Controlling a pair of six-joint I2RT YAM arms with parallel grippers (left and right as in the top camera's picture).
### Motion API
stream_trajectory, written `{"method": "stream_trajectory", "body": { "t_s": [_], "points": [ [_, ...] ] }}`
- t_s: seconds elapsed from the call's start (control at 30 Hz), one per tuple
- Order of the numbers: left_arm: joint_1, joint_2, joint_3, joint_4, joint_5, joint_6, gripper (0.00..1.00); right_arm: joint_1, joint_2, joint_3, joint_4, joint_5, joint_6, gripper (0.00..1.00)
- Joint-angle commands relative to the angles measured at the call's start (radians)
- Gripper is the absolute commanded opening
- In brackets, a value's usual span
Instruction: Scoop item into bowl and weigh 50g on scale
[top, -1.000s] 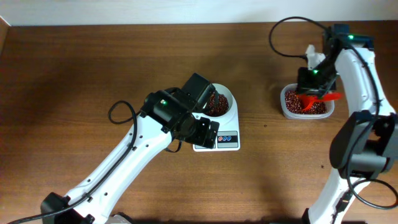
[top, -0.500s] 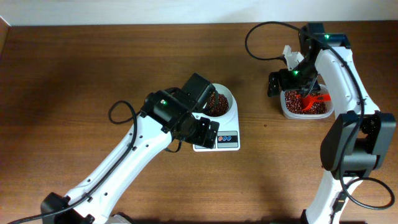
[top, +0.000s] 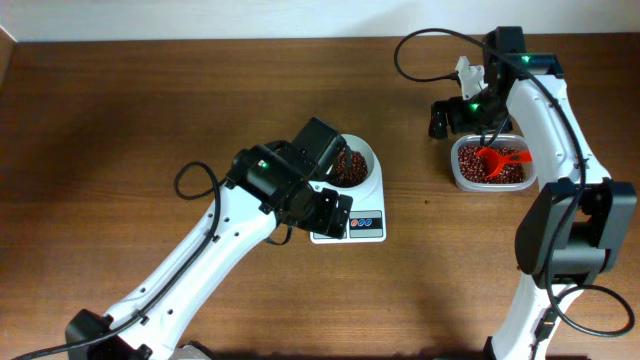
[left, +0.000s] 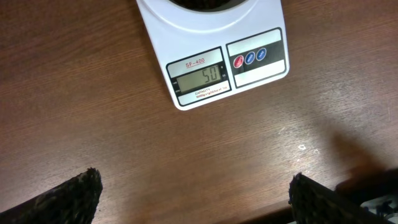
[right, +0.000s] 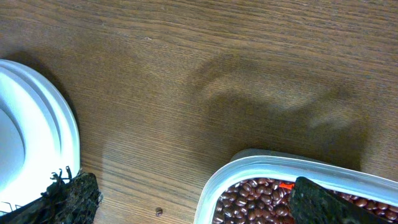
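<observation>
L fingers (left: 69, 196) spread wide, empty, over counter (left: 186, 162) just short of the scale (left: 205, 34) (reads 50), bowl (top: 368, 151) of beans (top: 349, 166) on it. R fingers (right: 71, 199) apart, empty, at tub (right: 249, 163) edge; scoop (top: 498, 156) lies inside.

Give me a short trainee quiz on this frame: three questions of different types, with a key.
1. True or false: the scale shows 50 on its display.
2. Where does the red scoop lie? A) in the white bowl; B) in the tub of beans; C) on the bare table.
3. Fill in: the right gripper is empty and ___ (open/shut).
Key: 1 true; 2 B; 3 open.
</observation>
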Motion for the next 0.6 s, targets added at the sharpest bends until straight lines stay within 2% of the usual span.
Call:
{"method": "stream_trajectory", "body": {
  "t_s": [0.0,0.1,0.17,0.4,0.47,0.57],
  "points": [
    [-0.006,0.004,-0.001,-0.001,-0.007,-0.013,0.99,0.003,-0.019,-0.001,0.003,-0.013,0.0,0.99],
    [-0.006,0.004,-0.001,-0.001,-0.007,-0.013,0.99,0.003,-0.019,-0.001,0.003,-0.013,0.0,0.99],
    [-0.006,0.004,-0.001,-0.002,0.06,-0.04,0.99,0.003,-0.019,-0.001,0.003,-0.013,0.0,0.99],
    [-0.006,0.004,-0.001,-0.001,0.06,-0.039,0.99,0.003,-0.019,-0.001,0.003,-0.013,0.0,0.99],
    [-0.006,0.004,-0.001,0.08,0.053,-0.057,0.99,0.003,-0.019,-0.001,0.003,-0.013,0.0,0.99],
    [-0.006,0.004,-0.001,0.09,0.053,-0.057,0.99,0.003,-0.019,-0.001,0.003,-0.013,0.0,0.99]
  ]
}}
